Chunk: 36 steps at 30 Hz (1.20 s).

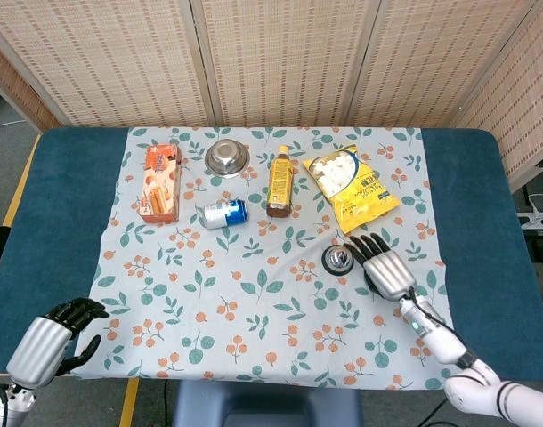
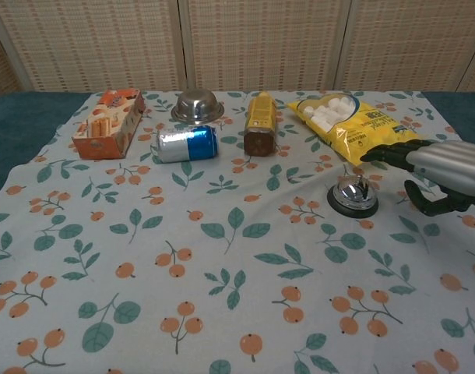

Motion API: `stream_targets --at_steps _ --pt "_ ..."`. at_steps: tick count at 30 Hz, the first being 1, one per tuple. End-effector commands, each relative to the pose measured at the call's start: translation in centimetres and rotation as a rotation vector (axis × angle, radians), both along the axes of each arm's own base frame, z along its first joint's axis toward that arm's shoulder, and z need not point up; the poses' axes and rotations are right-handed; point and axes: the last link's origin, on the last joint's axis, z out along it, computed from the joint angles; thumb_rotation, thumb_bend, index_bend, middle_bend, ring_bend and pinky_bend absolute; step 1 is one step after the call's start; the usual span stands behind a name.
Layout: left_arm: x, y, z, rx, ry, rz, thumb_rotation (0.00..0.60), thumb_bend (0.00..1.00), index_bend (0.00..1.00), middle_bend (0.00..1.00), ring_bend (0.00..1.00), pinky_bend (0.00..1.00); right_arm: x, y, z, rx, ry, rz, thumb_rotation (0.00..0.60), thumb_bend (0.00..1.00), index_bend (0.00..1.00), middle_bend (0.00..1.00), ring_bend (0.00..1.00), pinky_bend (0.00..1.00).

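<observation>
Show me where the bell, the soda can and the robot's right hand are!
bell [image 2: 354, 195], chest view, on its shiny dome.
soda can [image 2: 186, 144], chest view, on its side.
right hand [image 1: 384, 269], head view, on its back.

No legible text on the snack box [image 1: 159, 182], can [image 1: 224, 213], bottle [image 1: 279, 181] or yellow bag [image 1: 353, 188].

Right hand [image 1: 384, 269] beside bell [image 1: 336, 259], possibly touching; marshmallow bag [image 1: 351, 189] crowds beyond.
</observation>
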Motion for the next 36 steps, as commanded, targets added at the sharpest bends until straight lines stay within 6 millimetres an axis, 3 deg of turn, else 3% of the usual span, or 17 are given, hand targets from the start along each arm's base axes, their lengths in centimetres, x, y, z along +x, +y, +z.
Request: stream_targets --at_steps 1,11,21,25,29,31,36 --pt "0.0 0.0 0.0 0.001 0.000 0.001 0.600 0.43 0.35 0.32 0.25 0.44 1.1 -2.2 -2.2 0.020 -0.014 -0.027 0.600 0.83 0.00 0.00 0.00 0.02" --pt "0.0 0.0 0.1 0.001 -0.006 0.003 0.600 0.43 0.35 0.33 0.25 0.44 2.6 -3.1 -5.6 0.070 -0.031 -0.023 0.600 0.83 0.00 0.00 0.00 0.02" --pt "0.0 -0.1 0.2 0.002 -0.005 -0.004 0.600 0.43 0.35 0.34 0.26 0.44 1.1 -3.4 -5.9 0.066 0.011 -0.050 0.600 0.83 0.00 0.00 0.00 0.02" --pt "0.0 -0.1 0.2 0.001 -0.002 -0.001 0.600 0.43 0.35 0.35 0.26 0.44 2.1 -2.8 -3.5 -0.003 -0.040 0.025 0.600 0.83 0.00 0.00 0.00 0.02" --pt "0.0 -0.2 0.2 0.003 -0.002 -0.001 0.600 0.43 0.35 0.35 0.26 0.44 2.2 0.2 1.0 -0.098 -0.051 0.115 0.600 0.83 0.00 0.00 0.00 0.02" --pt "0.0 -0.2 0.2 0.003 -0.003 0.000 0.600 0.43 0.35 0.35 0.26 0.44 1.5 2.4 3.1 -0.131 -0.025 0.120 0.600 0.83 0.00 0.00 0.00 0.02" --pt "0.0 -0.2 0.2 0.004 0.001 0.007 0.600 0.43 0.35 0.35 0.26 0.44 -3.0 8.6 7.8 -0.198 0.116 0.010 0.600 0.83 0.00 0.00 0.00 0.02"
